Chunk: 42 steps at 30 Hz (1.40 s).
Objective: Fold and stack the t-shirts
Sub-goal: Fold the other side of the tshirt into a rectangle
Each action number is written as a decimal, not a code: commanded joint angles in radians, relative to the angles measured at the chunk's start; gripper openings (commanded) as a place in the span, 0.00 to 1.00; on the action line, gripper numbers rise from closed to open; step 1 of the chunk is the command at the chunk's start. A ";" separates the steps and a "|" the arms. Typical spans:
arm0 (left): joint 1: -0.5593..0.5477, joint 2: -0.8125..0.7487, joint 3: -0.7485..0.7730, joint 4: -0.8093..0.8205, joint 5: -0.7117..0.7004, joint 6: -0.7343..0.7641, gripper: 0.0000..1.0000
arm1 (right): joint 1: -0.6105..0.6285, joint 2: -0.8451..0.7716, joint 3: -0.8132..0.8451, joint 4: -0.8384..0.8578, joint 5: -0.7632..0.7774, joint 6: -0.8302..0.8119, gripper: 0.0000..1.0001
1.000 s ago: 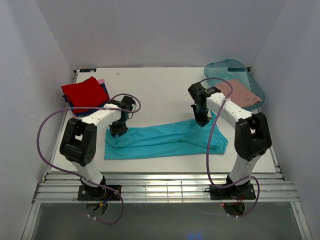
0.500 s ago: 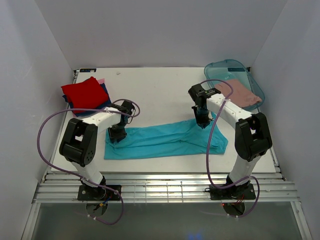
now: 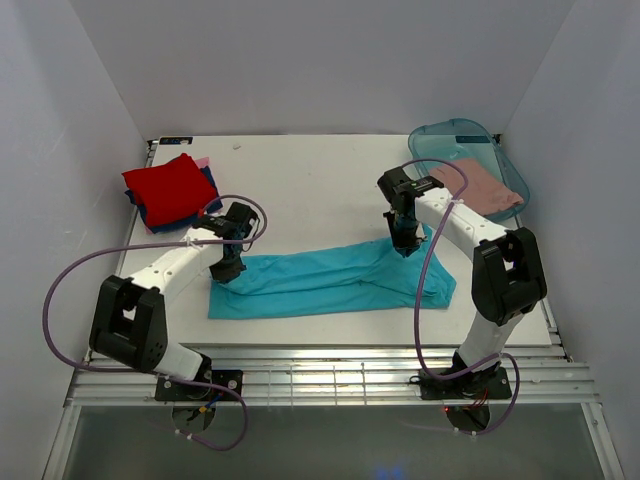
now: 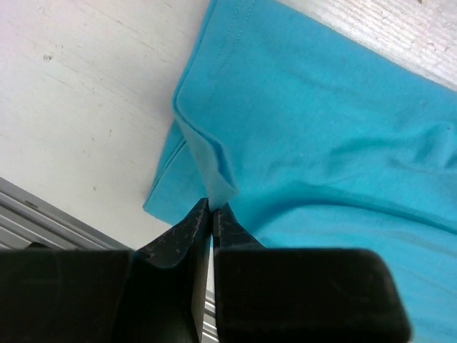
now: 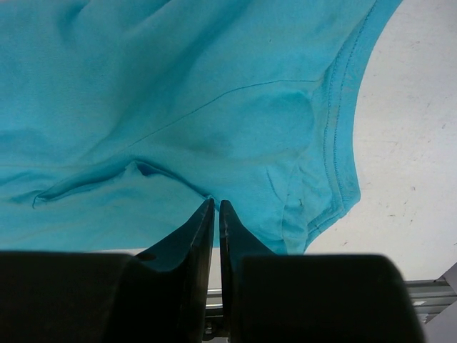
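Overhead, a white rectangular table [image 3: 320,170] fills the view, with two white and black robot arms rising from its near edge.

Across the table's near half lies a large teal cloth t-shirt [image 3: 330,280], gathered into a long, uneven band running left to right, with wrinkles and doubled-over layers. It looks light, limp and easily bunched. It would likely sag and slide if lifted at one point, so the stitched hems and corners at each end seem the surest places to hold it.

At the far right corner sits a translucent teal plastic tub [image 3: 440,140]. It holds a dusty-pink folded t-shirt [image 3: 488,188], and nothing else shows inside.

At the far left is a small stack, well apart from the teal shirt. A red folded t-shirt [image 3: 170,185] lies on top, a dark blue t-shirt [image 3: 150,216] shows beneath it, and a sliver of a pink t-shirt [image 3: 203,161] peeks out at the back.

Smallest are the pincers. The left gripper [image 4: 212,211] is at the shirt's left end, its black jaws pressed together on a raised fold of teal cloth beside the hemmed corner. The right gripper [image 5: 216,204] is at the far edge near the right end, its jaws nearly shut but empty above the teal fabric, close to a stitched hem.
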 commanded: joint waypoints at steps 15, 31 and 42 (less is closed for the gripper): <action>-0.007 -0.140 -0.057 -0.093 0.067 -0.080 0.24 | 0.012 -0.012 0.002 0.016 -0.032 -0.005 0.13; -0.008 0.068 0.127 -0.037 0.042 -0.062 0.00 | 0.003 0.123 0.119 0.012 0.062 0.005 0.08; -0.008 0.285 0.110 0.036 0.074 -0.013 0.00 | -0.051 0.256 0.168 0.042 0.031 -0.008 0.08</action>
